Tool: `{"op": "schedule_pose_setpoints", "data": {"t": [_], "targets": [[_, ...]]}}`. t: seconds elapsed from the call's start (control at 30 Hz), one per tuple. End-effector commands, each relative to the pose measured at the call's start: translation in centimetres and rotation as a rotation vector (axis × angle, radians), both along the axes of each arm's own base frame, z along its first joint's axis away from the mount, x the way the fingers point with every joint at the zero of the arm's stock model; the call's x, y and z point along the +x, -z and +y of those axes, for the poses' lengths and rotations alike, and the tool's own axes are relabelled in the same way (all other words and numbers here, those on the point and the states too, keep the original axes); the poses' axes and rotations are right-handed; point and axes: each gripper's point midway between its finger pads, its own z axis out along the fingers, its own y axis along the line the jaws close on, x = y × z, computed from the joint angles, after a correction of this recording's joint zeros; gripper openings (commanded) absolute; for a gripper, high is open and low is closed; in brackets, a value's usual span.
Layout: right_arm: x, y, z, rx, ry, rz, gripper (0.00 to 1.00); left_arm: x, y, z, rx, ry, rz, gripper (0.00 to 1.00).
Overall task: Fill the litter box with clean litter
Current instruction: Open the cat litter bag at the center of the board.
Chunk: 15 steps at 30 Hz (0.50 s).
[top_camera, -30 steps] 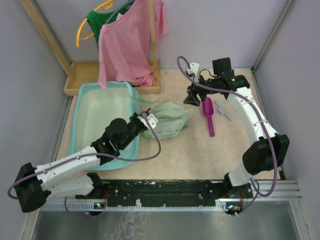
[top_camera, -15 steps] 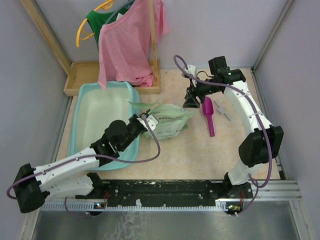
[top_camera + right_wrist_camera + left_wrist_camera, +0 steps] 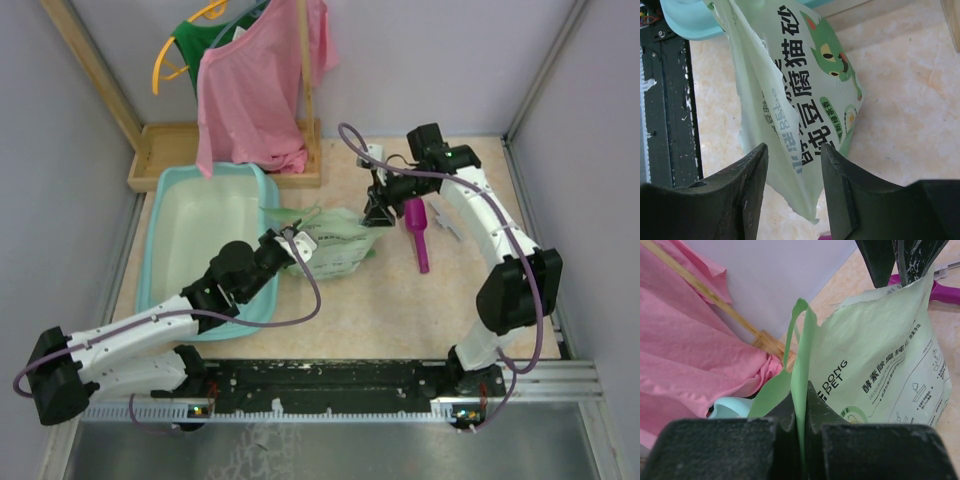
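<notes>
The litter box [image 3: 200,220] lies at the left of the counter [image 3: 400,310], its whitish base showing. Just beside its right rim, the left jaws are clamped on a flap of the bag [image 3: 340,245], which rests on the counter. The right jaws stand apart over the bag's right end. The scoop [image 3: 418,232] lies further right.

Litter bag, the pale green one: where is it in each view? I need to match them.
Top external: the litter bag lies mid-table, just right of the litter box.
Left wrist: litter bag fills centre and right, its edge pinched in the left gripper.
Right wrist: litter bag runs from top centre downward, beyond the open right gripper.
Shared landmark: the teal litter box, lower left in left wrist, top left in right wrist.
</notes>
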Motion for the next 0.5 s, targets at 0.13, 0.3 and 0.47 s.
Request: {"op": "schedule_pose_setpoints", "data": {"t": [0.13,0.3,0.47], "targets": [[-1.7,0.7,1.3,0.008,-0.084,-0.007,0.46,-0.8,-8.2,-0.5,-0.236,0.033,-0.134,0.00],[-1.3,2.1,1.5,-0.019,-0.057,0.003,0.38,-0.9,-8.4,-0.9,-0.239,0.043,-0.134,0.00],[0.4,2.6,1.4,-0.041,0.007,-0.049,0.03,-1.1,-8.6,-1.0,-0.240,0.051,-0.138,0.00]]}}
